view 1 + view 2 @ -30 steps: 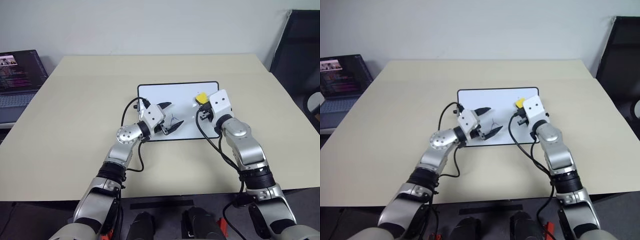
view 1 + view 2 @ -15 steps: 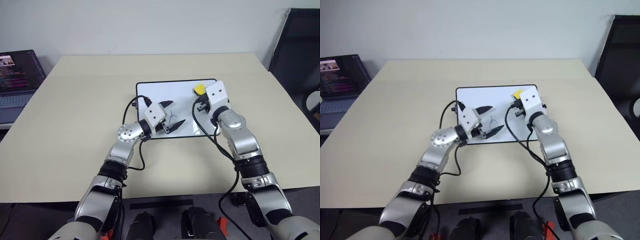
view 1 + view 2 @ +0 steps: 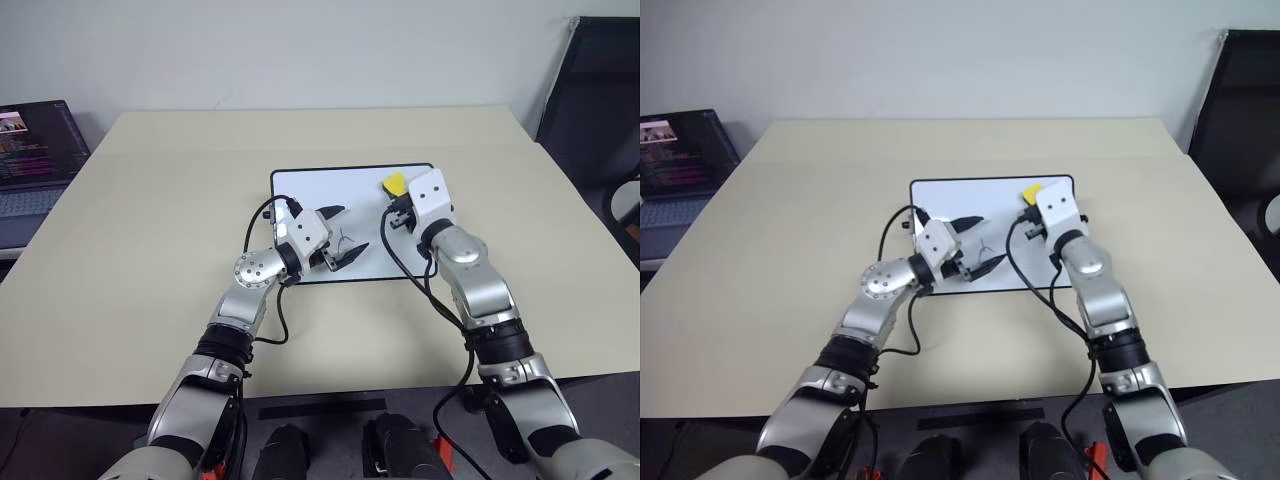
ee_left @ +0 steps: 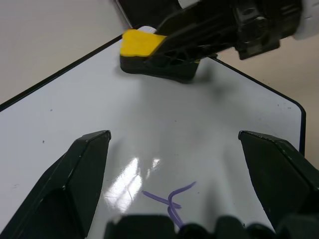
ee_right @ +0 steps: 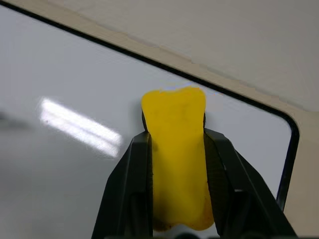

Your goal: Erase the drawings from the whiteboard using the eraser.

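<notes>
The whiteboard [image 3: 310, 190] lies flat in the middle of the table. My right gripper [image 3: 398, 193] is shut on the yellow eraser [image 3: 395, 183] with the black base, over the board's far right corner. In the left wrist view the eraser [image 4: 137, 44] sits at the top of the white surface. My left gripper [image 3: 340, 236] stands open and level over the board's near edge. Between its fingers [image 4: 75, 184] lies one of the drawings, a thin blue squiggle [image 4: 172, 201]. The right wrist view has the eraser [image 5: 175, 149] pinched between both fingers.
A laptop [image 3: 35, 150] with a lit screen stands off the table's far left corner. A black chair [image 3: 600, 100] is at the right. The beige table [image 3: 150, 230] spreads wide around the board on every side.
The view has shifted slightly. Both grippers and the eraser sit about where they were on the board.
</notes>
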You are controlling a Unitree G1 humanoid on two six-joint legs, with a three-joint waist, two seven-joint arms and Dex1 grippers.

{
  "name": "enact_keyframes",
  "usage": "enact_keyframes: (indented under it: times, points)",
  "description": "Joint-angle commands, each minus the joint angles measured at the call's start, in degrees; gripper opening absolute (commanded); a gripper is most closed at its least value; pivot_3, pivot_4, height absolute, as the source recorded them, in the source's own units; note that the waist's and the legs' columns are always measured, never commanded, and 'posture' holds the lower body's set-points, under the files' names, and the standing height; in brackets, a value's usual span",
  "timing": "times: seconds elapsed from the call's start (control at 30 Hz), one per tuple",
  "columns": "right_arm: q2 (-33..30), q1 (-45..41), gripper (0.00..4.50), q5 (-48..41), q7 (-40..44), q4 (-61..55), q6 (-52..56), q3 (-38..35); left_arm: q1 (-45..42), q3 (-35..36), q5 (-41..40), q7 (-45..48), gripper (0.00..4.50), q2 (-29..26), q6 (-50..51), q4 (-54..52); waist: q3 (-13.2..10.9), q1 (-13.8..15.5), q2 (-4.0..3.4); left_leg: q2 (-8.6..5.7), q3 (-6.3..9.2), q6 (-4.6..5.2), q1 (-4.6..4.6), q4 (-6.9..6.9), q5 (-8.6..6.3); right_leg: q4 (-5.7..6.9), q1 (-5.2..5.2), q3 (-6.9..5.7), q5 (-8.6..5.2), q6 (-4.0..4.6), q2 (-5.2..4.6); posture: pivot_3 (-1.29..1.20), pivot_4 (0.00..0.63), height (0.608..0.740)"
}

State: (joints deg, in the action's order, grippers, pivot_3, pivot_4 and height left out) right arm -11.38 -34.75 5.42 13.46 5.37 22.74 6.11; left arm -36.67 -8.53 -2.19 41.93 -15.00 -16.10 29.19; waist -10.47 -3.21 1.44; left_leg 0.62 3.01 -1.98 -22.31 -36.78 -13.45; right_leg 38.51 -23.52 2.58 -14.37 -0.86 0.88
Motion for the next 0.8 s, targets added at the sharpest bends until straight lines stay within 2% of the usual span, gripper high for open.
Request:
enact_keyframes:
  times: [0.03,0.23,0.47,0.8]
  points:
    - [-1.3,4.4,1.07,-0.1,1.9,-1.9,6.3,0.9,-0.1,0.3,-0.3,0.0,4.50,-0.1,0.1,-3.0,0.0,0.0,0.00,0.00,0.00,0.00,0.00,0.00,0.00,0.00,0.01,0.00,0.00,0.00,0.00,0.00,0.150,0.740]
    - [-2.0,6.3,1.07,-0.4,2.4,-5.7,8.4,-0.3,-0.1,0.1,-0.2,-0.1,4.50,0.1,0.3,-3.1,0.0,0.0,0.00,-0.02,0.01,0.00,0.08,-0.03,0.00,0.01,0.06,-0.02,0.00,0.00,0.00,0.00,0.150,0.740]
    - [-2.0,4.8,1.07,-2.0,2.4,-7.5,5.0,-2.4,-0.2,0.2,-0.2,-0.2,4.50,0.2,0.1,-3.0,0.0,0.1,0.00,-0.02,0.02,0.00,-0.01,0.00,0.00,-0.12,0.05,-0.03,0.01,-0.02,-0.01,0.00,0.150,0.740]
    - [-3.3,6.4,1.07,-3.7,3.3,-13.2,3.5,-3.2,6.6,0.2,0.1,-2.7,4.50,-0.4,3.0,-11.5,0.0,0.2,-0.01,0.06,0.07,0.00,-0.42,0.25,0.00,-0.54,-0.19,-0.05,0.06,-0.09,-0.06,0.00,0.150,0.740]
